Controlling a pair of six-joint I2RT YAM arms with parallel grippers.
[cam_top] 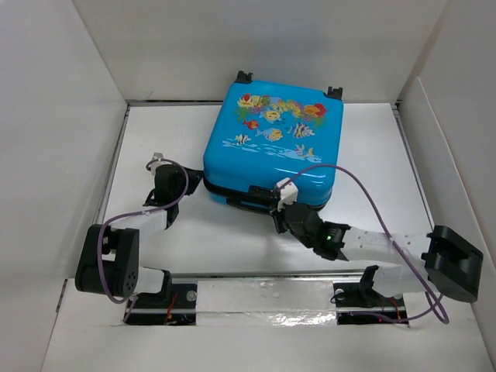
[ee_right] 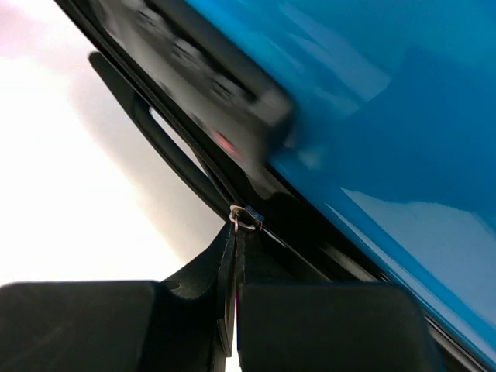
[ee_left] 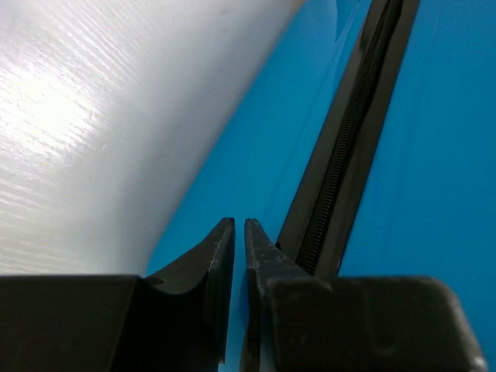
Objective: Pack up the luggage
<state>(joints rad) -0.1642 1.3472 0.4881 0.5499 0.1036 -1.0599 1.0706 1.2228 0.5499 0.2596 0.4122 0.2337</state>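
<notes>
Lying flat and closed toward the back of the table [cam_top: 232,240], the luggage [cam_top: 271,143] shows its fish print upward, wheels at the far edge; the left claw [ee_left: 239,225] sits at its near left corner, just beside the black zip [ee_left: 341,178], fingers all but pressed together with only a thin slit between and nothing in it that I can see; the right claw [ee_right: 236,232] is at the near edge, pressed together and pinching the small metal pull [ee_right: 245,218].
</notes>
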